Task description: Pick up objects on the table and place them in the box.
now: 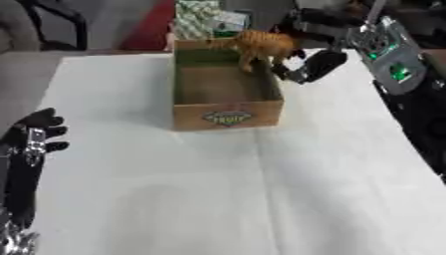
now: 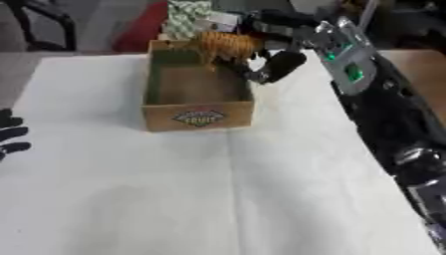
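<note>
Overhead, the robot's right hand [image 1: 315,63] is reaching in from the far right w/ an orange striped toy tiger [image 1: 260,46], fingers curled round its front end, holding the animal above the far right part of an open cardboard box [image 1: 228,115]. Tiger is standing roughly upright, head pointing right, legs hanging down inside the box's far end; whether its feet are touching the box floor can't be told. Box is sitting on a white table [image 1: 218,199], toward the far side & about midway across, its near wall carrying a diamond-shaped label whose lettering is reading "FRUIT". Inside, the brown floor is showing, w/ green-tinted inner walls. Right arm [image 2: 383,114], black w/ a grey panel and green spots near the wrist, is stretching along the table's right edge. Left hand [image 1: 35,132] is resting idle at the near left edge, fingers relaxed & spread, holding nothing, well apart from the box. Beyond the box's far wall, a green-and-white patterned package [image 1: 196,19] is standing just behind it, w/ a red object [image 1: 153,22] to its left. Black chair legs [image 1: 61,22] are showing at the far left corner, off the table.
</note>
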Motion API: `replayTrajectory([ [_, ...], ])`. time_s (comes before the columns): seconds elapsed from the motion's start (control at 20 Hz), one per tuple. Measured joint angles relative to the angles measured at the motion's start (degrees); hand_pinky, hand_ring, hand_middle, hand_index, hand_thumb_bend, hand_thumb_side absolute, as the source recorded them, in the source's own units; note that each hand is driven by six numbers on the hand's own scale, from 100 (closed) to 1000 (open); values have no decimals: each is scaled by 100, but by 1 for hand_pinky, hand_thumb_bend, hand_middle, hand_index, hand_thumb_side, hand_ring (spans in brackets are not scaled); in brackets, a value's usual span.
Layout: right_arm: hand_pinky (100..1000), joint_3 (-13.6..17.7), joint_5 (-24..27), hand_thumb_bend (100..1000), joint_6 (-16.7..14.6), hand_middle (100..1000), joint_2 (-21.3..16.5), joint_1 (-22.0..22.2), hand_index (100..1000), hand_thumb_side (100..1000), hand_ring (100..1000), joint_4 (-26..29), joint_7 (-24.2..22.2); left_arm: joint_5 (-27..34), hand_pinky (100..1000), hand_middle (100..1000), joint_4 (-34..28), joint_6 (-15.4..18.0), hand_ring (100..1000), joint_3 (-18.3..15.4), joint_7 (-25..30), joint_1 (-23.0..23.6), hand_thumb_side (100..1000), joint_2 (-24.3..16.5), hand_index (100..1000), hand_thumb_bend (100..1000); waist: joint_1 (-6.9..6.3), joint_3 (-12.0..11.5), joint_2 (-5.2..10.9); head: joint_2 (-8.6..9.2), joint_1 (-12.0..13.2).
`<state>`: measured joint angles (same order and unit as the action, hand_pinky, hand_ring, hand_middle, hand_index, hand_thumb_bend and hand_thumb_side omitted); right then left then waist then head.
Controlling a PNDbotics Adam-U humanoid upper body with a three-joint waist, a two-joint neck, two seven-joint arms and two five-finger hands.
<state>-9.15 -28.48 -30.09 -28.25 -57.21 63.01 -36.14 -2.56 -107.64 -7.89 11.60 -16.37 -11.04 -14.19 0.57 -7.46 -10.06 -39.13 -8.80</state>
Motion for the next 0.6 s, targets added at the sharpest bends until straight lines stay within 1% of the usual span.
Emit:
replayTrajectory([
  [0.2,425,249,-479,100,-90,191,296,-186,356,238,278,-561,90,5,679,681,0,-9,734,27,30,-2,822,0,805,100,-8,-101,0,17,-29],
  [0.35,425,444,-819,100,-136,191,489,-284,358,237,279,-935,174,6,680,681,0,-9,734,50,57,-22,820,1,805,100,-8,-232,0,45,-72],
  [0.6,427,737,-1371,100,-55,194,692,-384,362,237,281,-1463,434,13,680,681,-1,-18,734,99,118,-92,815,4,804,100,-8,-475,-1,87,-195],
])
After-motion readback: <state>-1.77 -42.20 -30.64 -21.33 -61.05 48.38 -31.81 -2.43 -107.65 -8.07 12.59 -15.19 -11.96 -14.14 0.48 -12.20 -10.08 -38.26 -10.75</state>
